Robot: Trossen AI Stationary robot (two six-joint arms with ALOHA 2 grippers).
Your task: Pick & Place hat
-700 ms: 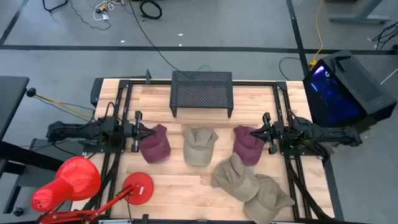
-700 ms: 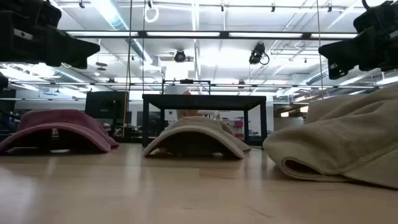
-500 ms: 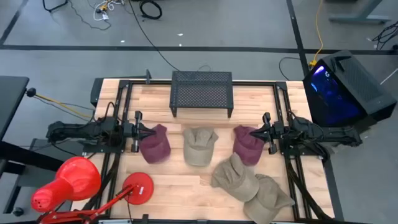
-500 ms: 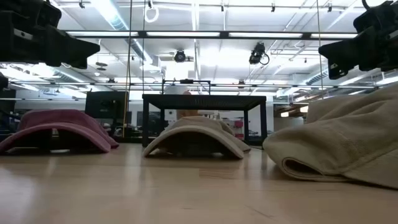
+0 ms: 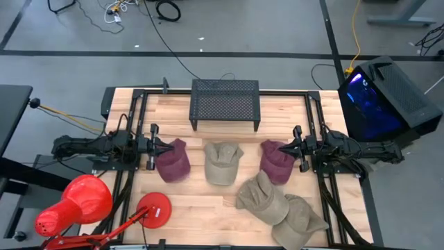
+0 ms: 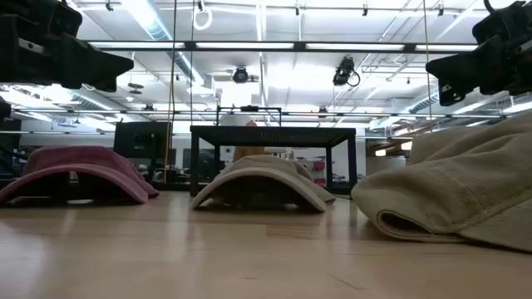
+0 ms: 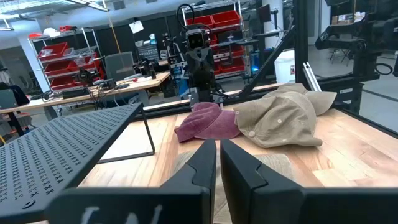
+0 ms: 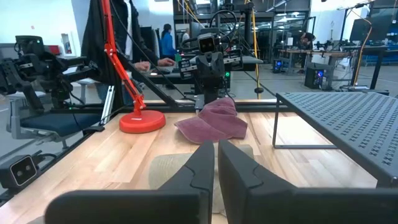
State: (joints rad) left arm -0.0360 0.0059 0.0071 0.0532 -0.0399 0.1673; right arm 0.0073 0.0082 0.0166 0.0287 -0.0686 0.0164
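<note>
Five hats lie before the mesh rack (image 5: 225, 103); each maroon hat (image 5: 172, 160) sits at a gripper tip, left gripper (image 5: 157, 146) and right gripper (image 5: 285, 148) both pinched empty.

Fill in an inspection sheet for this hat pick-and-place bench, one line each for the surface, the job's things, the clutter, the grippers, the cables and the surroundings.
Surface: wooden table, bare planks between the items.
Job's things: five hats: left maroon hat, centre tan hat, right maroon hat, two overlapping tan hats at the near right. Black mesh rack at the far edge, nothing on it.
Clutter: red desk lamp, its base on the near left corner.
Grippers: left gripper shut, at the left maroon hat's edge; right gripper shut, at the right maroon hat's edge; neither holds anything.
Cables: black cable and yellow cable on the floor.
Surroundings: blue-lit computer case to the right; people at benches in the right wrist view.
</note>
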